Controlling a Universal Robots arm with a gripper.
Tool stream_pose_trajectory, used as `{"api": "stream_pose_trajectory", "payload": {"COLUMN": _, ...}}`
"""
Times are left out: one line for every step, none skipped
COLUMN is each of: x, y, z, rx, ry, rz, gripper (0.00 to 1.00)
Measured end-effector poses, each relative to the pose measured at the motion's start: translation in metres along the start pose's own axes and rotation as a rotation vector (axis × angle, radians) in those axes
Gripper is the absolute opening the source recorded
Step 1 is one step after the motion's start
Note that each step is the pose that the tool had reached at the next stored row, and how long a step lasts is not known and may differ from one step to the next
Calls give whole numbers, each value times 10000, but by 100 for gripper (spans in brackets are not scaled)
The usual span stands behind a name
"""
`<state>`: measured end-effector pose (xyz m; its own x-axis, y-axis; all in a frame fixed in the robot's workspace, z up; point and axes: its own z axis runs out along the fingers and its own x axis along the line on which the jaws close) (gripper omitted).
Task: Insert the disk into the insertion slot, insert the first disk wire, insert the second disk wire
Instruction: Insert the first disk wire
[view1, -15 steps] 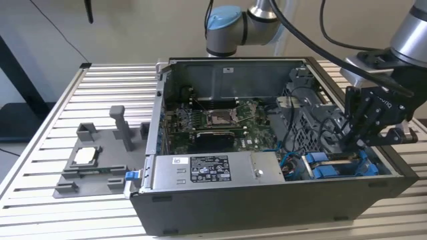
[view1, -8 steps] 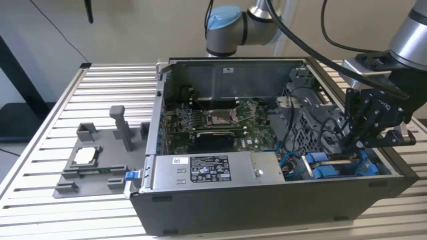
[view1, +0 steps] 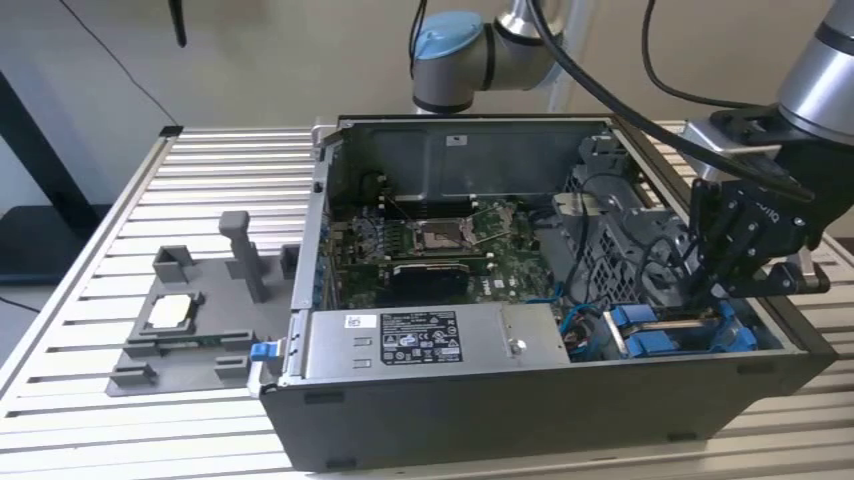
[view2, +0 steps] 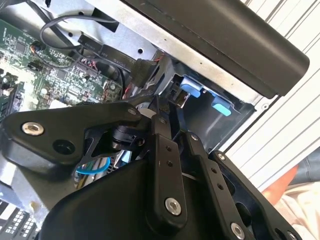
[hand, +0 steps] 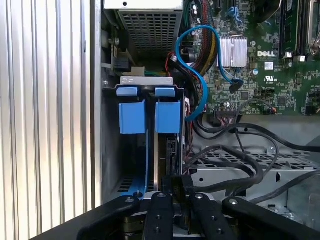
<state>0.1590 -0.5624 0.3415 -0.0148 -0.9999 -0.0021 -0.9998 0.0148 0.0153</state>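
Hand (hand: 174, 186), pinched narrow, crowds the slotted disk (hand: 168, 120) beside the case wall (hand: 97, 125).

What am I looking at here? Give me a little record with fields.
setting: open grey metal computer case on a slatted metal table
arm: black gripper inside the case at its drive bay
bay: two bright blue plastic carrier brackets side by side, near the gripper
wiring: light blue cable looping beside the bay
aside: grey parts tray
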Motion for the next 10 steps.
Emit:
{"api": "stream_pose_trajectory", "payload": {"x": 1, "y": 0, "z": 3, "rx": 0, "ry": 1, "rz": 10, "gripper": 19}}
{"api": "stream_pose_trajectory", "payload": {"x": 1, "y": -1, "z": 6, "rx": 1, "ry": 2, "rz": 21, "gripper": 19}}
{"api": "stream_pose_trajectory", "payload": {"x": 1, "y": -2, "z": 9, "rx": 0, "ry": 2, "rz": 27, "gripper": 19}}
{"api": "stream_pose_trajectory", "payload": {"x": 1, "y": -2, "z": 12, "rx": 1, "ry": 1, "rz": 28, "gripper": 19}}
{"api": "stream_pose_trajectory", "payload": {"x": 1, "y": -2, "z": 16, "rx": 0, "ry": -1, "rz": 32, "gripper": 19}}
{"api": "stream_pose_trajectory", "payload": {"x": 1, "y": -4, "z": 19, "rx": 0, "ry": 1, "rz": 35, "gripper": 19}}
{"api": "stream_pose_trajectory", "payload": {"x": 1, "y": -5, "z": 21, "rx": 1, "ry": 2, "rz": 36, "gripper": 19}}
{"api": "stream_pose_trajectory", "payload": {"x": 1, "y": -8, "z": 28, "rx": 1, "ry": -8, "rz": 37, "gripper": 19}}
{"api": "stream_pose_trajectory", "payload": {"x": 1, "y": -10, "z": 29, "rx": 0, "ry": -6, "rz": 38, "gripper": 19}}
{"api": "stream_pose_trajectory", "payload": {"x": 1, "y": -12, "z": 29, "rx": 0, "ry": -3, "rz": 40, "gripper": 19}}
